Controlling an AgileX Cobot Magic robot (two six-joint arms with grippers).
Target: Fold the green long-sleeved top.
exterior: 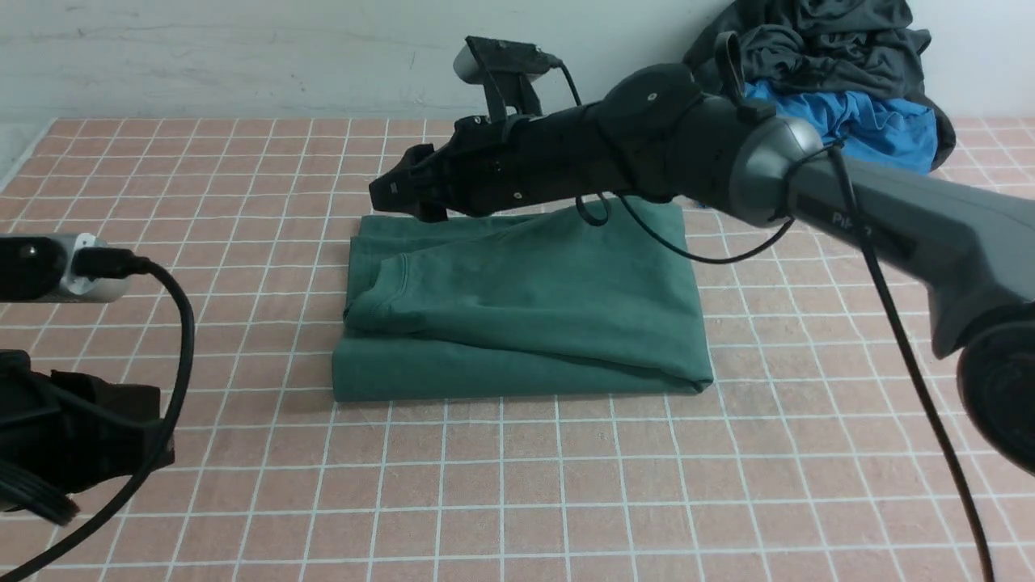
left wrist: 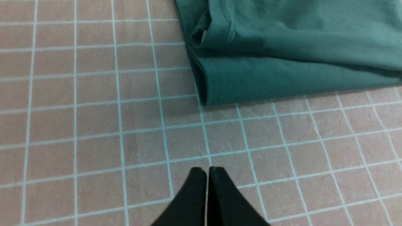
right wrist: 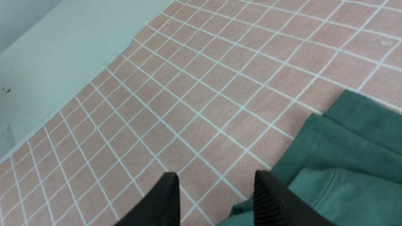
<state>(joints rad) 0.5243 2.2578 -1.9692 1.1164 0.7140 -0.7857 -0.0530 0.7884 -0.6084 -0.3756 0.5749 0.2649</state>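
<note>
Green long-sleeved top (exterior: 525, 307) sat folded into a compact rectangle mid-table (exterior: 566, 485), so right pincer (right wrist: 216, 194) hovered released over its far-left corner, probably just let go, while left pincer (left wrist: 206, 175) idled clenched empty nearby.

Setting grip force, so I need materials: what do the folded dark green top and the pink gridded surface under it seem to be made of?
The folded dark green top looks like soft matte knit, probably cotton: it creases softly and shows a stitched hem. The pink gridded surface has a faintly grainy, matte texture with pale lines; printed mat or tile, I cannot tell.
</note>
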